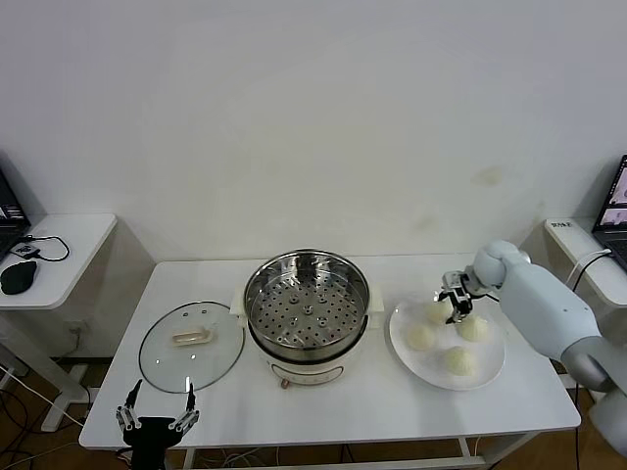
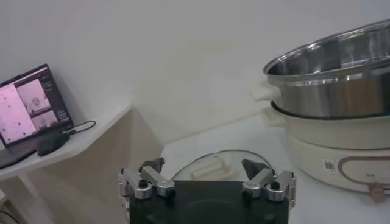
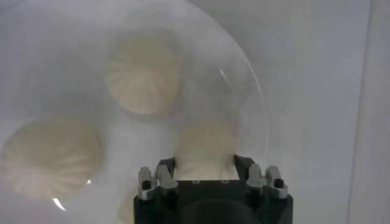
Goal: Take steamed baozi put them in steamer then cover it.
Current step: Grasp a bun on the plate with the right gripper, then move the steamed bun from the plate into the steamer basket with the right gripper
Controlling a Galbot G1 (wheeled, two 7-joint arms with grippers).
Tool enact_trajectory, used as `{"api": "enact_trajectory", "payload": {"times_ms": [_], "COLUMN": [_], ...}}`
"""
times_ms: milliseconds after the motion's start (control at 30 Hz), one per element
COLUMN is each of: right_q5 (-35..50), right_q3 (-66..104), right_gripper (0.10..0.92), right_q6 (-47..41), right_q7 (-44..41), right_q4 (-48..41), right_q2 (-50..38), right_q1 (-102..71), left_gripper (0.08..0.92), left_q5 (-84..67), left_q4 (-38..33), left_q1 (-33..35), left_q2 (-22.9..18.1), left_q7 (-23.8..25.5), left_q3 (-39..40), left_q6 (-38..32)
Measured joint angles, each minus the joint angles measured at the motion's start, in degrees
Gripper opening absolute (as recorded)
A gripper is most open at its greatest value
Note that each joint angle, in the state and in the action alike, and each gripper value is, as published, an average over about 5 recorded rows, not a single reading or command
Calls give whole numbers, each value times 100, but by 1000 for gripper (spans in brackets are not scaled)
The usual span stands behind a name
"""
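1. Right wrist view puts your right gripper (image 3: 204, 167) down over the plate, its fingers (image 3: 166, 169) set on either side of 1 baozi (image 3: 204, 146) and close against its flanks. Whether they are already pinching it or only bracketing it, you cannot tell.
2. From the head view, that bun (image 1: 438, 311) is the far-left one of 4 on the white plate (image 1: 490, 372), which sits right of the steamer (image 1: 307, 311). The other 3 buns lie untouched around it.
3. Judged from this, you are at the grasp of the 1st bun; the steamer's perforated tray holds nothing yet.
4. Next move, as a judgement: finish the squeeze gently, since soft dough should dent easily, then lift straight up before carrying left over the steel rim.
5. Your left gripper (image 1: 157, 416) waits at the near-left table edge, fingers spread wide, just near of the cover (image 1: 191, 346), which lies flat on the table left of the steamer.
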Motion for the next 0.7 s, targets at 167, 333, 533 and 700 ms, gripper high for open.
{"api": "enact_trajectory", "payload": {"times_ms": [167,333,533,700], "right_q5": [42,123,304,585], "right_q3": [12,-12,-127,-337], "right_gripper": [583,511,514,525], "right_q6": [-2,-18,-68,-155], "right_q7": [4,-3,8,5], "right_q4": [67,188,414,727], "right_q2": [-26,-106,-248,-443], "right_q1": [-47,-28,94,353], "left_gripper": [823,823,823,823], "left_q5": [0,21,46,41], "left_q4": [-31,-80,-94,-101], "left_q1": [23,37,34,8], "left_q2": [2,-5,-2,22], "left_q7": [-12,-16,-23,-24], "left_q3": [15,43,94,100], "left_q6": [-10,-12,-12,-12]}}
